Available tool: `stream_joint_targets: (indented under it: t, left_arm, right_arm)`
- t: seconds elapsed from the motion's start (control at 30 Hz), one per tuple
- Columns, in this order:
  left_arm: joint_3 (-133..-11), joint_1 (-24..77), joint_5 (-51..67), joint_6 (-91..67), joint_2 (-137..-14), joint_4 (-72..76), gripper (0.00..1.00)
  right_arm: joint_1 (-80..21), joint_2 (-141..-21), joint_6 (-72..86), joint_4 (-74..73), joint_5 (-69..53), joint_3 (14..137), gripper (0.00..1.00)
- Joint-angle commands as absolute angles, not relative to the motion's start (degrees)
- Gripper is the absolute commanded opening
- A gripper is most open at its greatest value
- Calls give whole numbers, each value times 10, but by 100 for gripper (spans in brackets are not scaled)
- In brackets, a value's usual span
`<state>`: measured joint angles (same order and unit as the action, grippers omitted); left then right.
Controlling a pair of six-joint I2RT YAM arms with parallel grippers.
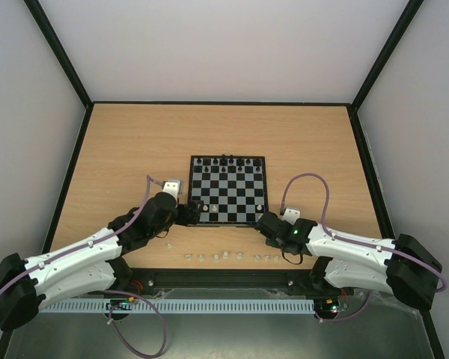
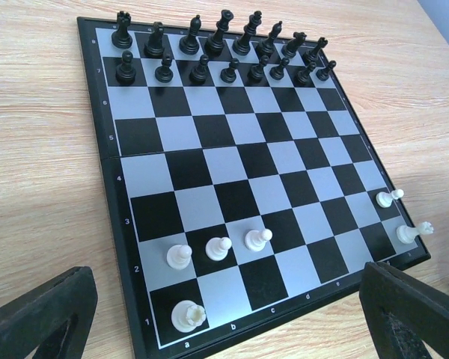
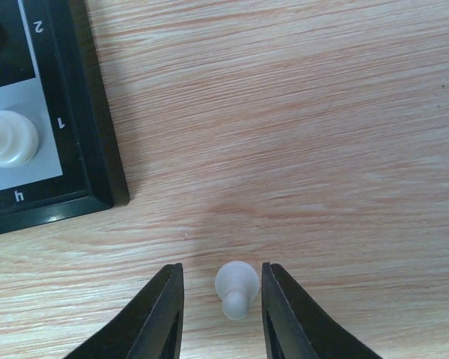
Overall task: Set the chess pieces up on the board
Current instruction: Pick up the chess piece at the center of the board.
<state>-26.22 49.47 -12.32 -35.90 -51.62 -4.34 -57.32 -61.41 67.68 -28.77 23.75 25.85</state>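
The board [image 1: 228,190] lies mid-table with black pieces [image 2: 224,52] filling its two far rows. In the left wrist view three pale pawns [image 2: 218,247] stand on the second row and a rook [image 2: 188,315] on the near left corner square. Two more white pieces [image 2: 400,215] stand at the right edge. Several loose white chess pieces [image 1: 228,256] lie in a row on the table by the near edge. My left gripper [image 2: 224,329] hovers open over the board's near left corner. My right gripper [image 3: 221,299] straddles a standing pawn [image 3: 236,288], its jaws a little apart from it.
The board's corner [image 3: 90,149] with a white rook [image 3: 9,138] sits up and to the left of my right gripper. Black-framed walls [image 1: 73,157] close in the wooden table on three sides. Purple cables [image 1: 307,179] loop above both arms.
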Motion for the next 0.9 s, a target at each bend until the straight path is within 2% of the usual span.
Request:
stream_joint_targets:
  t: [0.0,0.17,0.43,0.63,0.87]
  left_arm:
    - [-255,492,-118,-352,-509,-36,99]
    - [-253,492,-117,-352,-505,-37,99]
    - [-251,492,-115,-352,-494,-40,99]
    - [-251,492,-116,-352,-496,-40,99]
    - [-251,492,-121,-353,-496,-41,99]
  right_arm:
    - [-577,-603,689,-318,266,253,26]
    - [-577,-599,685,-320,267,252,14]
    - [-577,-598,682,-313,263,241,14]
    - [-577,-594,677,-309,259,238,2]
    - [-577,-571,652,-350,271,287,1]
